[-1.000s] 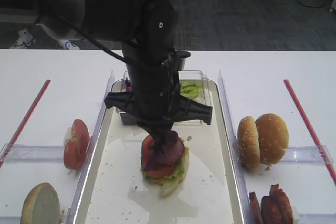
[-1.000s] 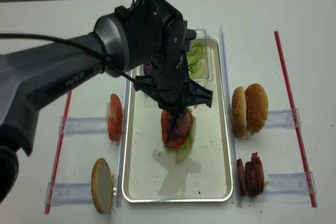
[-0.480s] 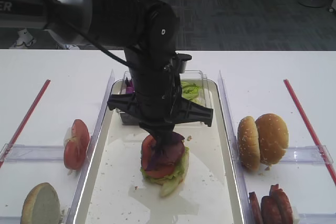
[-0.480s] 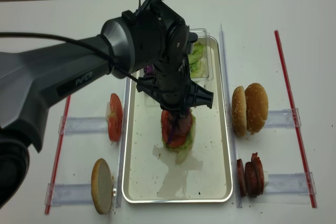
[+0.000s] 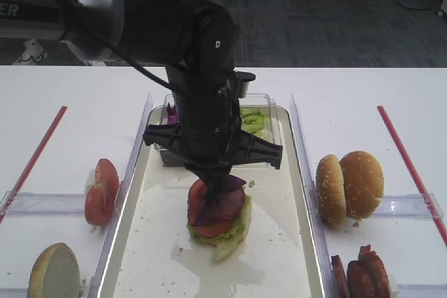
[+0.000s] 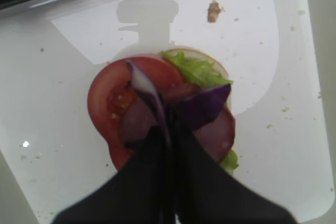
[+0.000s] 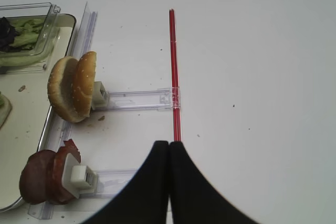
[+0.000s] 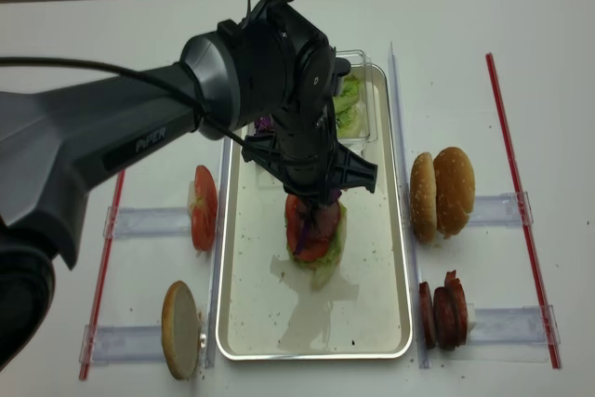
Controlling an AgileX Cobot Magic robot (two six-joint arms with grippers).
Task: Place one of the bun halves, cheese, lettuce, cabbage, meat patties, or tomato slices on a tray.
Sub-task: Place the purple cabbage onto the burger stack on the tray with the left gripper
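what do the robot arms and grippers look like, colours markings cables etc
The left arm is glossy dark grey to black with thick rounded joints, pale lettering along its side, a silvery band near the top and a thin black cable looping over the wrist. The left gripper and right gripper have smooth matte black tapered fingers.

Left hand point(image 6: 169, 129) pointing down, clamped; right hand point(image 7: 168, 153) closed.

My left gripper point(image 5: 218, 181) hangs over the tray point(image 5: 279, 256) middle, pinching cabbage point(image 6: 202, 106) just above the stack: tomato slice point(image 6: 113, 103) and meat on lettuce point(image 5: 234, 232). Tub point(image 5: 260, 122) sits at the tray's far end. Left of tray: tomato slices point(image 5: 101, 192), bun half point(image 5: 54, 270) nearer. Right of tray: bun halves point(image 5: 349, 186), meat patties point(image 5: 360, 277) nearer. My right gripper point(image 7: 169, 153) is over table right of those.
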